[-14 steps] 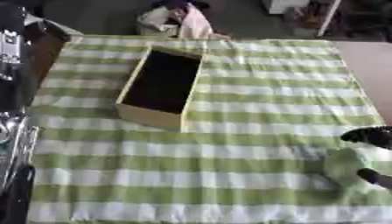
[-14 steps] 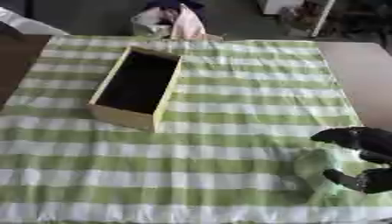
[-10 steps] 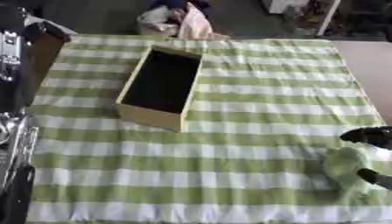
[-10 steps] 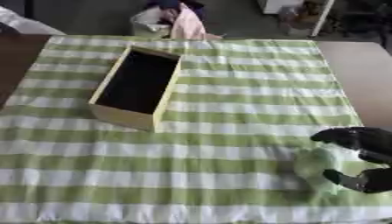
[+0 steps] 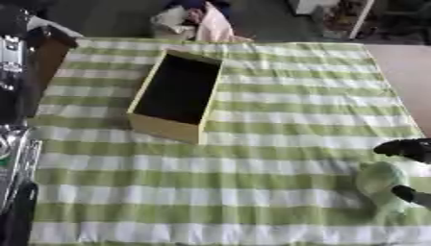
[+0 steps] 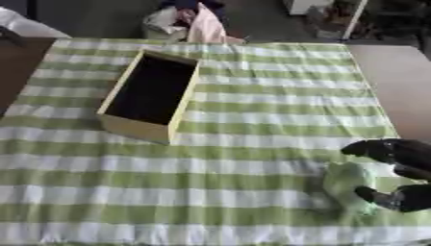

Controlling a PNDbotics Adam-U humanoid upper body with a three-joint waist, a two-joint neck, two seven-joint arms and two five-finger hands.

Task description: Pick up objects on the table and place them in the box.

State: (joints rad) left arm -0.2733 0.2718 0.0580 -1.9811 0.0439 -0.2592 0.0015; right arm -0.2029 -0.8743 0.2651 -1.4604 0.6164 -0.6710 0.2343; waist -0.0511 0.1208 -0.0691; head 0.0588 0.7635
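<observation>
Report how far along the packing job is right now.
Done: nothing visible; the box shows only a dark interior, though its floor is hard to read. In hand: nothing yet; the right hand is open around a pale green object low over the striped cloth at the near right, well apart from the box. Left: grip it, carry it over and release it inside. The left hand shows only in the left eye view.

A table covered by a green-and-white striped cloth (image 6: 252, 158) carries an open, pale yellow rectangular box with a dark inside (image 6: 150, 96), and well to the right of that box, nearer the front edge, a pale green rounded object (image 6: 347, 185).
</observation>
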